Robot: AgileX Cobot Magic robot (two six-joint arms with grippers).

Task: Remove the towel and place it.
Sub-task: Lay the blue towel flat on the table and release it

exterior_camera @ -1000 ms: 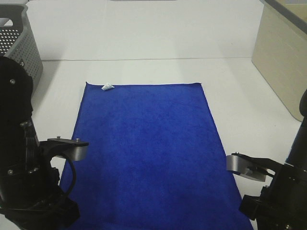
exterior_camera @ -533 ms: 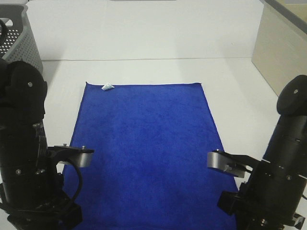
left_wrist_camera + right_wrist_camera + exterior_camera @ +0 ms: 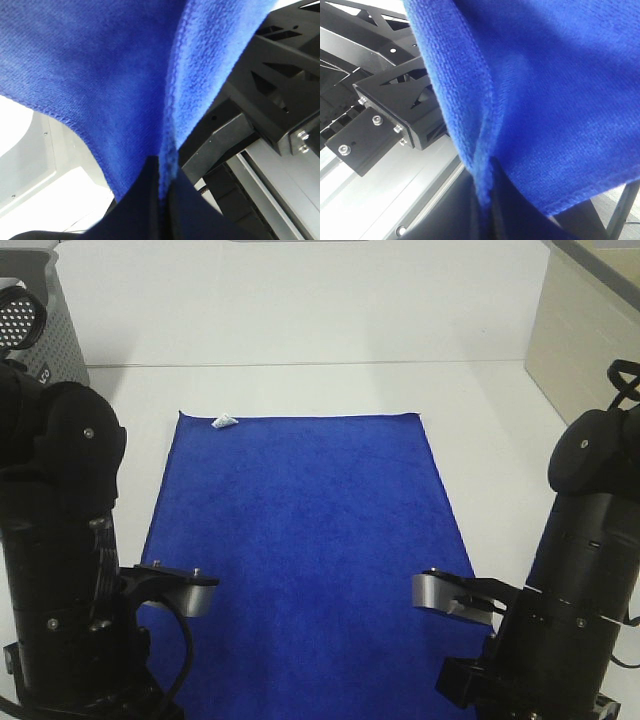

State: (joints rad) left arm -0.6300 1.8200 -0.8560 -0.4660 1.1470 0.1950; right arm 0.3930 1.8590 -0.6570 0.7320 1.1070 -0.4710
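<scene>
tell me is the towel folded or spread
Spread out: the towel lies as one open rectangle on the table, no fold across it; left pincer and right pincer pinch its near edge.

Left arm [image 3: 60, 540] and right arm [image 3: 590, 570] are matte-black cylinders (silver screws) with grey brackets [image 3: 195, 595].

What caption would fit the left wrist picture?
Left hand shut on the hem of the blue towel, black frame behind.
</scene>
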